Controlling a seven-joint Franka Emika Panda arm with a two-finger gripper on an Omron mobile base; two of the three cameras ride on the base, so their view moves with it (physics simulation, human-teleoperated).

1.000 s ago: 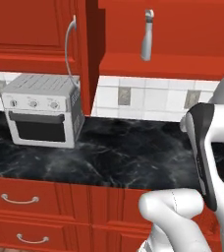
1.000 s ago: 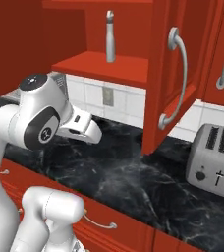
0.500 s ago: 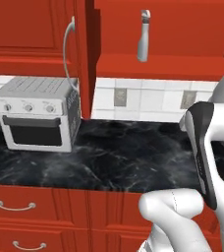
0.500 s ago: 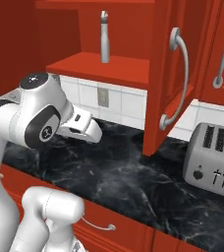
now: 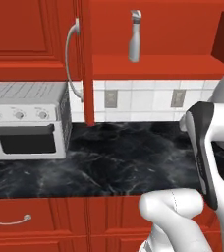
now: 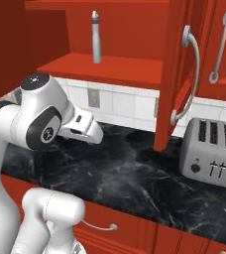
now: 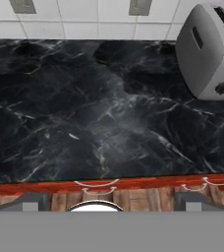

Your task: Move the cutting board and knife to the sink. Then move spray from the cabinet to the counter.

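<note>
Left base view first: the spray (image 5: pixel 134 36) is seen standing upright on the red inner shelf of the cabinet (image 5: pixel 158 66), up above the counter (image 5: pixel 114 157). The cabinet's door (image 5: pixel 87 59) is swung wide open, edge-on to the camera, with its long curved silver handle (image 5: pixel 72 59) sticking out to the left. A white toaster oven (image 5: pixel 28 120) is parked on the counter at the left, right under the neighbouring closed cabinet. Two wall outlets (image 5: pixel 110 99) are set in the white tile backsplash.

Same story in the right base view, just from the other side: the spray (image 6: pixel 96 37) is spotted upright near the middle of the shelf, the open door (image 6: pixel 177 74) hangs down to its right, and a silver toaster (image 6: pixel 211 154) is sat on the counter (image 6: pixel 135 178) just past the door. The arm's wrist is held low over the counter, well below the shelf and well apart from the bottle.

Hand view: the counter (image 7: pixel 99 113) is looked at from above, with the toaster (image 7: pixel 210 51) in the upper right corner and the red drawers (image 7: pixel 109 189) along the counter's front edge. The gripper (image 7: pixel 109 205) is spread fully apart with nothing between the finger tips (image 7: pixel 28 202); just dark stubs are seen at the bottom.

Board and knife can't be made out anywhere.
</note>
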